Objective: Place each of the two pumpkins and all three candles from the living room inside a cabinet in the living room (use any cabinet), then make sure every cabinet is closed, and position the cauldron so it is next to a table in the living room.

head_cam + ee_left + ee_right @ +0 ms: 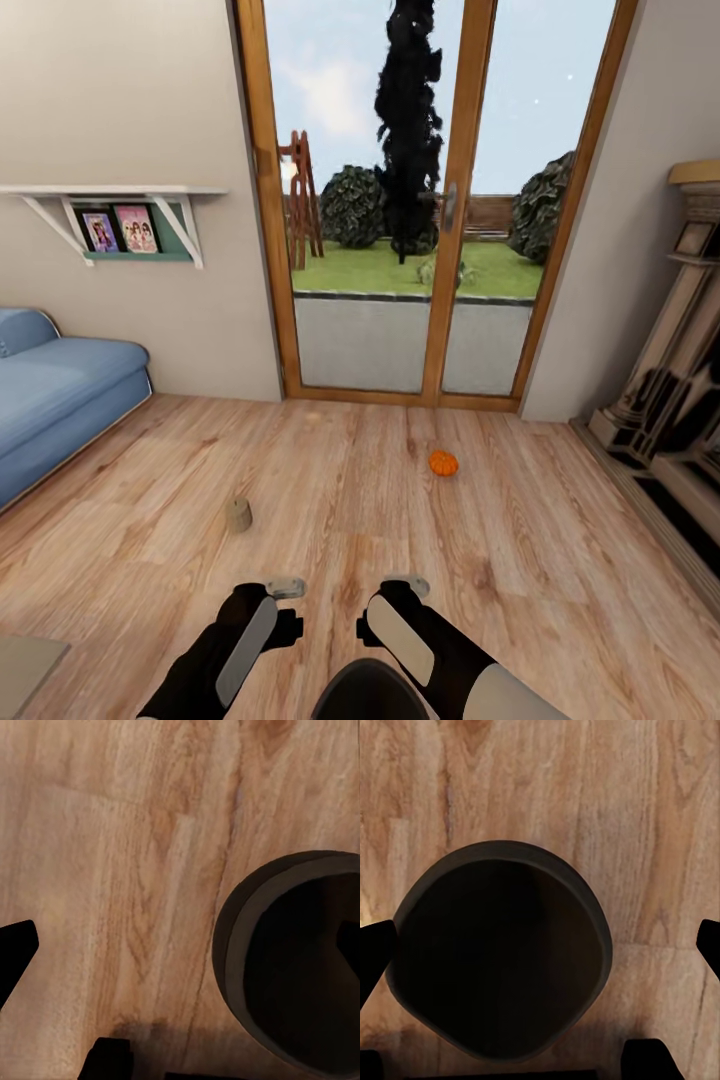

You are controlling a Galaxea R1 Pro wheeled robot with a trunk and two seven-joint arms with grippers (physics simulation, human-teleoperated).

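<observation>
On the wooden floor [520,560] before the glass doors, your right gripper [540,945] hangs with fingers spread wide over the cauldron [502,960]; the left gripper [15,952] beside it is open too. A candle [238,514] lies ahead to the left, a pumpkin [443,462] farther ahead to the right. Judge which is nearer, then drive up squarely before reaching down.

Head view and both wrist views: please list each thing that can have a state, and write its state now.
Pumpkin: on the floor, loose, in front of the glass door.
Candle: on the floor, upright, untouched.
Cauldron: on the floor, mouth up, looks empty, under the right gripper.
Glass door: closed.
Left gripper: open, holding nothing.
Right gripper: open, above the cauldron, holding nothing.
</observation>
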